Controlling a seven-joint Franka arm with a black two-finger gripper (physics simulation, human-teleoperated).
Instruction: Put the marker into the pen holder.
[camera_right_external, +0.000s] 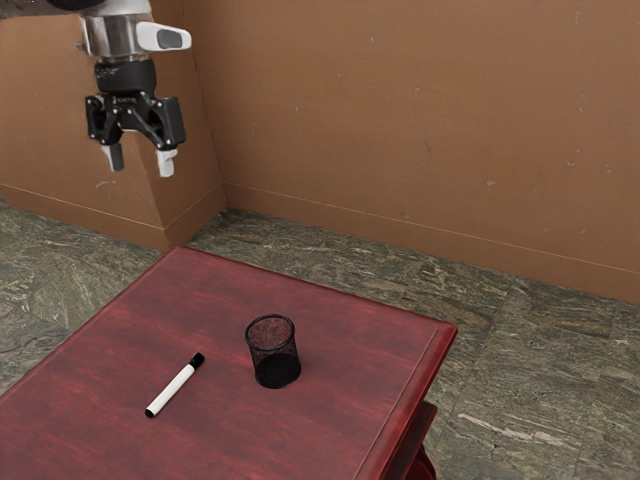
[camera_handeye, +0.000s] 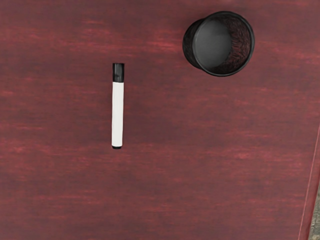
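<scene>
Fingers stand spread and empty, well above the pen holder, presumably for clearance. Marker lies on the worktop beside the pen holder, which stands upright, ready to receive it.

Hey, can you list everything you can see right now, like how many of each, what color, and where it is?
marker: one, white with black ends, lying on the table beside the pen holder, not touching it
pen holder: one, black mesh, standing upright on the table, its mouth up and nothing in it
table: one, dark red, under the marker and pen holder
floor: one, grey-green and streaked, around the table
wall: one, in several faces, brown, beyond the table
arm: one, silver, white and black, at the exterior view's upper left
gripper: one, black, at the arm's end, two fingers apart with nothing between them
</scene>
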